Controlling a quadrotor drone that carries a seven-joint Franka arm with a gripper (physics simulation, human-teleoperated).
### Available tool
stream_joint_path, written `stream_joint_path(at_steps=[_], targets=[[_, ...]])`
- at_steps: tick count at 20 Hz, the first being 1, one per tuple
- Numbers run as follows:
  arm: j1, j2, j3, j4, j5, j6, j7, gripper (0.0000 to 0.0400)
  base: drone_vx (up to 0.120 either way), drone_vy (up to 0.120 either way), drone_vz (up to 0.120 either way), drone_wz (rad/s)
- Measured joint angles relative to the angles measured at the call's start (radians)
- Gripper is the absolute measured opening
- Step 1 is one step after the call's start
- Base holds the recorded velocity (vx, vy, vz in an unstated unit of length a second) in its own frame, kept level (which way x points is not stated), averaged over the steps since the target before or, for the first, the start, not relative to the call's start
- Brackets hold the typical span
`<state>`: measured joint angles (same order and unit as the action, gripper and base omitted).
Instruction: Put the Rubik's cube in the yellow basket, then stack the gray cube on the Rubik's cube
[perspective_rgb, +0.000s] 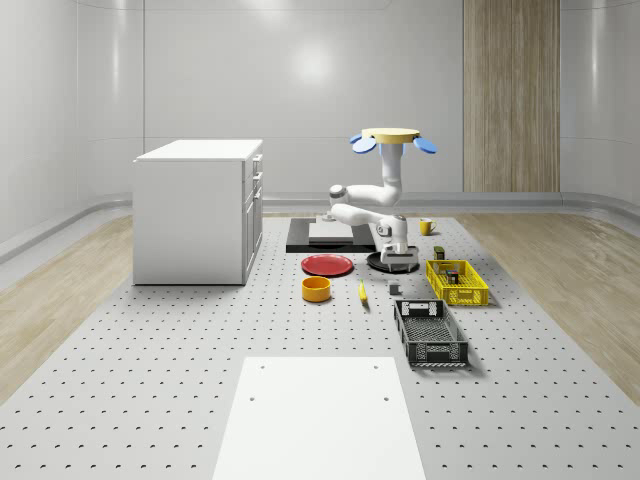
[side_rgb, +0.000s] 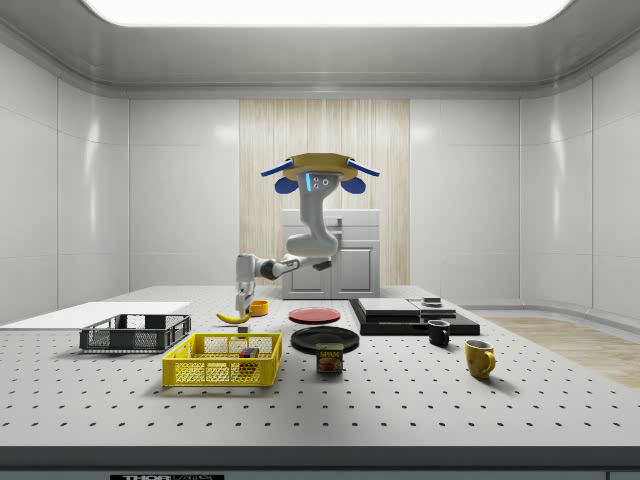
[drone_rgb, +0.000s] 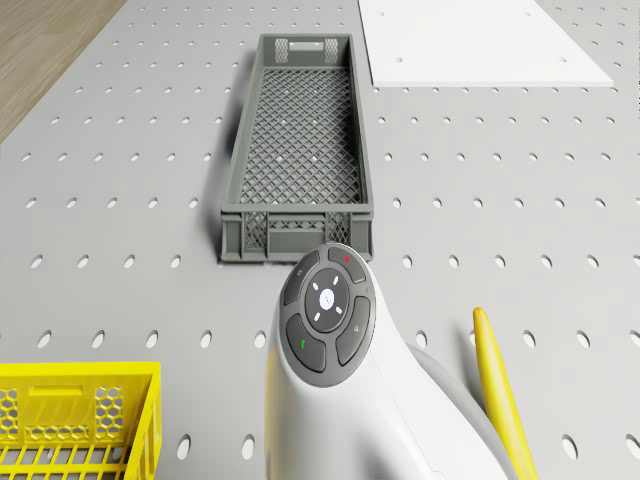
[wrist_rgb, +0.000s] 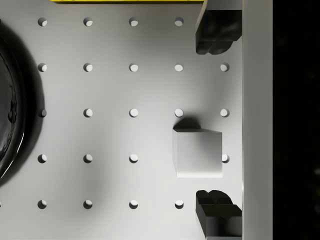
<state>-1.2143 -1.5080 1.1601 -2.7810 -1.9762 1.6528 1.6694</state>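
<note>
Drone is hovering above the tabletop, over the far end near the black plate. Its arm is reaching down, and the gripper is hanging with fingers spread wide, released, above the gray cube (resting on the tabletop, just beside the plate). The Rubik's cube is sitting inside the yellow basket, with the gray crate lying nearby.
</note>
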Motion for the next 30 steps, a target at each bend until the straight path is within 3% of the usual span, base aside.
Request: stream_joint_path(at_steps=[5, 30], targets=[[0.001, 0.002, 0.000, 0.000, -0.001, -0.002, -0.001, 0.0400, 0.000, -0.112, -0.064, 0.000], [-0.051, 0.050, -0.128, 0.097, -0.129, 0.043, -0.010, 0.0400, 0.000, 0.000, 0.000, 0.000]])
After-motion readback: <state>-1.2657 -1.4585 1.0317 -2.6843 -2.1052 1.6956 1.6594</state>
